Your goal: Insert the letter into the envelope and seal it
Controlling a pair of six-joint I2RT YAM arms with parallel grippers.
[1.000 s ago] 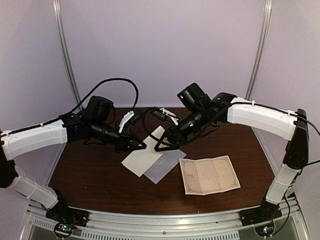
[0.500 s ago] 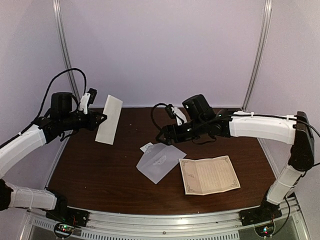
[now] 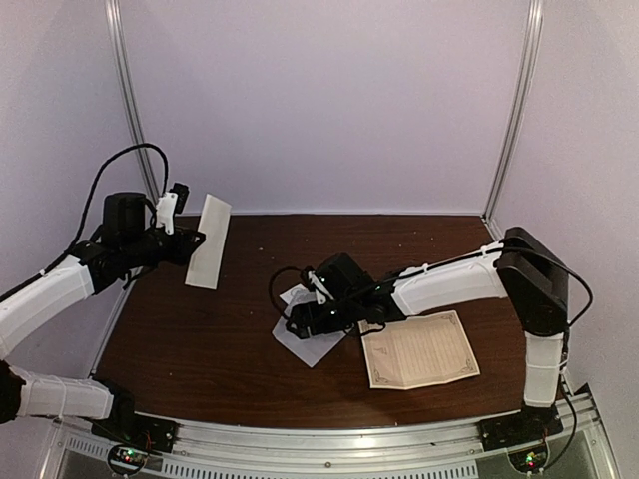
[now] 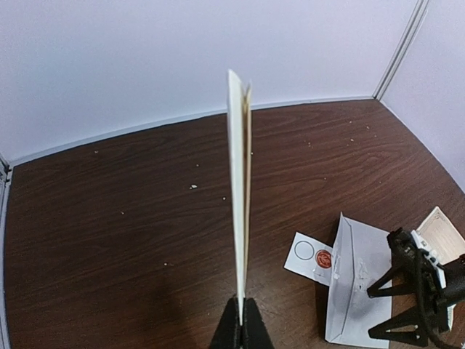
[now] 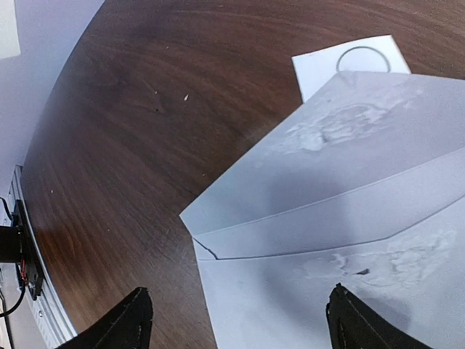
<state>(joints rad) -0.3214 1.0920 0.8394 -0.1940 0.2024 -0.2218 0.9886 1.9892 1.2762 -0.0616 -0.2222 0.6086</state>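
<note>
Envelope: lies flat on the surface directly under the right fingers, with its flap apparently unfolded and not stuck down.
Right fingers: spread wide over the envelope with nothing between them; I cannot tell whether they touch the paper.
Folded cream sheet: probably the letter. It stands upright out of the left fingers, pinched at the middle of one long edge, well apart from the envelope.
Left fingers: closed tight on that sheet and raised above the surface.
Sticker strip: just beyond the right fingers, touching the envelope's far edge, with one red sticker beside an empty ring.
Printed sheet: has an ornate border and lies flat to the right of the right fingers, beside their arm.
Done: one sheet is lifted; nothing appears to be inside the envelope.
Left: opening the pocket, sliding the letter in, folding the flap and sealing it.
Hard to tell: which sheet is the letter, and whether the pocket gapes. The right arm covers part of the envelope from above, and the wrist view cuts it off.
</note>
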